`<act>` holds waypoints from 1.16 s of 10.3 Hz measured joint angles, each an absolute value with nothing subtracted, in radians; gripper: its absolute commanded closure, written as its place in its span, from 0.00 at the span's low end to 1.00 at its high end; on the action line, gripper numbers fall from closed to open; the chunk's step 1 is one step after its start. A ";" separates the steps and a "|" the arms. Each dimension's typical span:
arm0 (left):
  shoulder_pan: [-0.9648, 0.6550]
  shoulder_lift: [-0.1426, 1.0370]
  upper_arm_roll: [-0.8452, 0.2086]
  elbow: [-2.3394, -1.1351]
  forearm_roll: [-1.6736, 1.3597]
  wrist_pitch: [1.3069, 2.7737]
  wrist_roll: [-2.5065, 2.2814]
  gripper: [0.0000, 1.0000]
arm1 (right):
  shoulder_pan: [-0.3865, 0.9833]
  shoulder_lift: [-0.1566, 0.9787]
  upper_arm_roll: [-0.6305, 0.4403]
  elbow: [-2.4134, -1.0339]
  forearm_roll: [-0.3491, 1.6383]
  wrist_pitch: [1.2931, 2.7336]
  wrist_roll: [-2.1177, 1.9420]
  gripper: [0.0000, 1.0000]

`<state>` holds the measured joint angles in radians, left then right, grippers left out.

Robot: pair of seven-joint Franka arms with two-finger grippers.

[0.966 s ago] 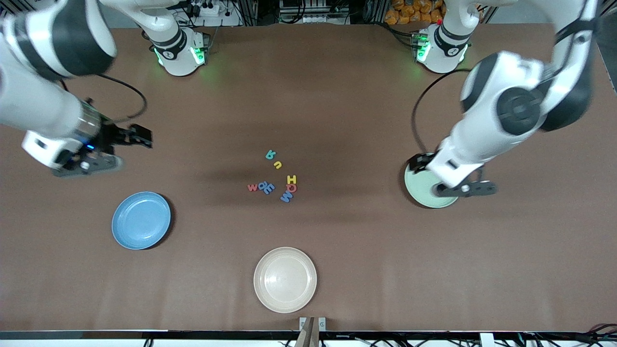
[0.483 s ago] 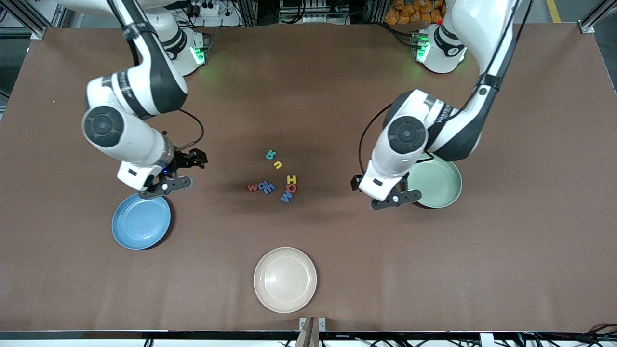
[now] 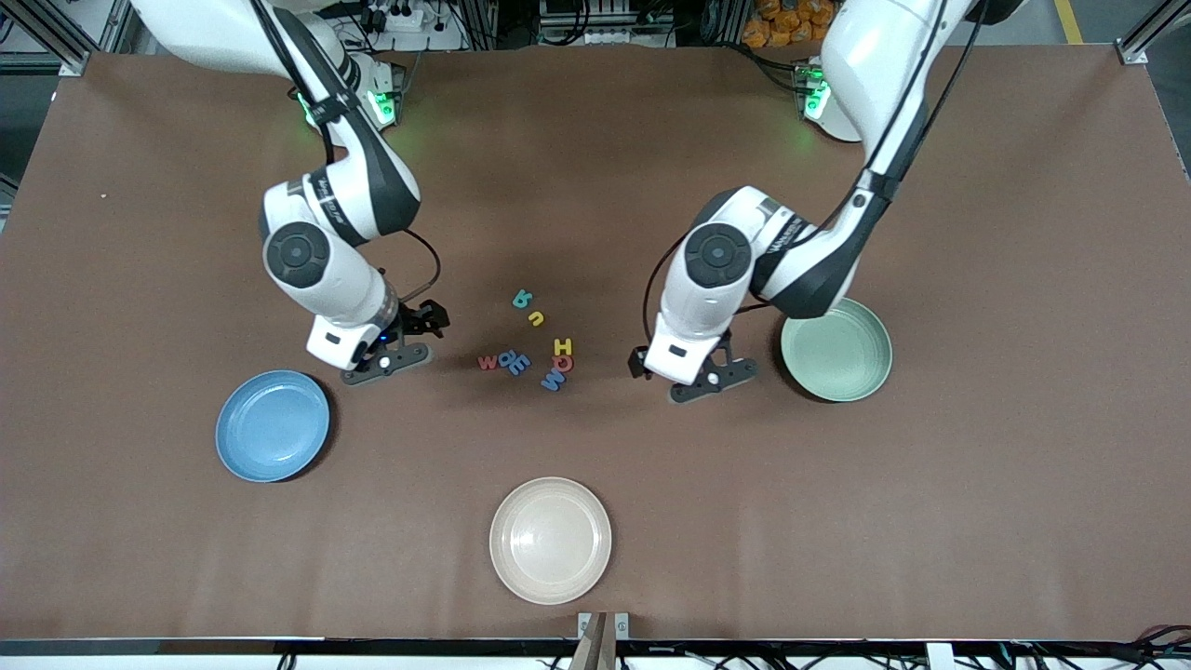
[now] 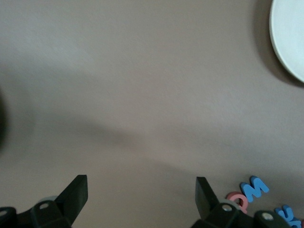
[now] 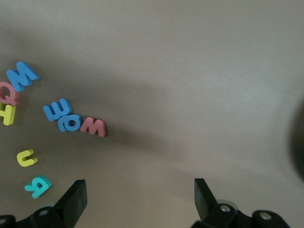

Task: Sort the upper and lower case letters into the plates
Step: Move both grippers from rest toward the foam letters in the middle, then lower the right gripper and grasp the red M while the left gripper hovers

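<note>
Brown table (image 3: 595, 186), matte, with a little heap of foam letters (image 3: 530, 340) sitting pretty much in the middle of it. I can pick out a teal one (image 3: 523, 299) and a yellow u (image 3: 536, 318) farthest from the front camera, then a yellow H (image 3: 562, 346), a red Q (image 3: 565, 363) touching it and a blue M (image 3: 553, 379), plus a red w (image 3: 487, 362) and a couple of blue ones (image 3: 513, 361) bunched a little apart from them. None of them is in a plate.

The blue plate (image 3: 273, 425) lies toward the right arm's end, a bit nearer the camera than the letters. The pale green plate (image 3: 836, 349) lies toward the left arm's end, roughly level with the pile. A cream plate (image 3: 550, 540) is nearest the camera, in line with the letters.

The right gripper (image 3: 385, 361) hangs over bare table between the blue plate and the letters, jaws spread wide, nothing in them; its wrist view shows both fingers (image 5: 71, 204) apart with the letters off to one side. The left gripper (image 3: 713, 380) is over bare table between the letters and the green plate, also wide open and carrying nothing, and its wrist view catches the M and Q just beside one finger (image 4: 205, 192).
</note>
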<state>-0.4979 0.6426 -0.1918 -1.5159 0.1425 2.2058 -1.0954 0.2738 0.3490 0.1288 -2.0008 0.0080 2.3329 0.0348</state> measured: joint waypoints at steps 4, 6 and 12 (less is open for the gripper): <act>-0.627 0.691 -0.155 -1.491 0.177 2.214 -1.354 0.00 | 0.297 0.425 0.124 -2.002 -0.089 2.421 0.032 0.00; -0.688 0.718 -0.129 -1.491 0.178 2.223 -1.472 0.00 | 0.305 0.440 0.126 -2.002 -0.130 2.456 0.028 0.00; -0.835 0.804 -0.014 -1.446 0.183 2.345 -1.674 0.00 | 0.351 0.499 0.128 -2.003 -0.138 2.529 -0.060 0.00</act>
<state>-0.8352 0.8039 -0.0136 -1.4461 0.1832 2.3448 -1.6741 0.3513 0.4991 0.1275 -2.0026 -0.1375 2.5295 -0.0596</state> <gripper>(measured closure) 0.000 0.000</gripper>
